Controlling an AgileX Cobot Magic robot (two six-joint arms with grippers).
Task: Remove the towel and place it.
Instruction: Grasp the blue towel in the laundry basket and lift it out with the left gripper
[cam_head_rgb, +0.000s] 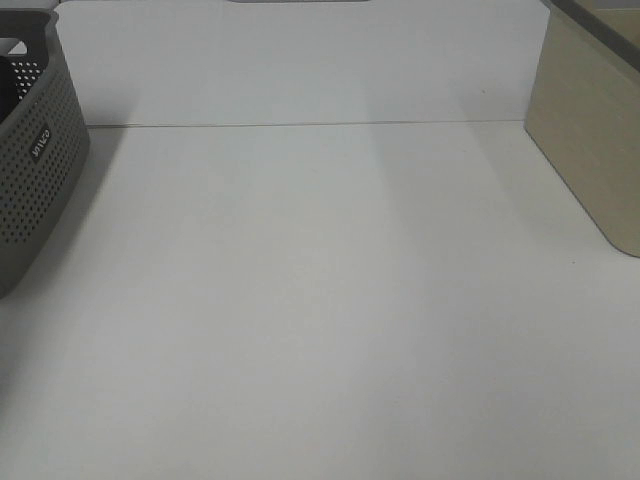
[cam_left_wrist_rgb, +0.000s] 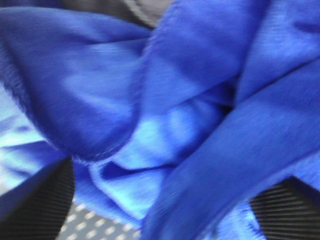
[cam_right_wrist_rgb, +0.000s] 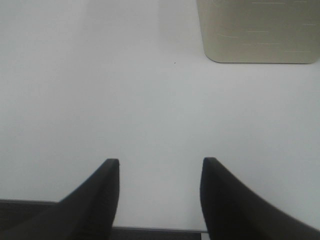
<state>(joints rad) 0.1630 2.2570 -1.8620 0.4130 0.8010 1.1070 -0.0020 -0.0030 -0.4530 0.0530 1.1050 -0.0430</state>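
Left wrist view is filled by the crumpled blue towel (cam_left_wrist_rgb: 100, 90), heaped in folds over the perforated grey floor of the basket (cam_left_wrist_rgb: 90, 227). The left claw (cam_left_wrist_rgb: 175, 175) stands wide, one black finger on either side of the heap; cloth lies between them, not pinched. The basket sits at the worktop's (cam_head_rgb: 320, 300) left edge. The right claw (cam_right_wrist_rgb: 160, 162) hangs partly spread over the worktop, holding nothing.

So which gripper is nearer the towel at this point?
Left. The left gripper is right at the towel, its open fingers either side of the bunched blue folds. The right gripper is over bare table near a beige box, with no towel in its view.
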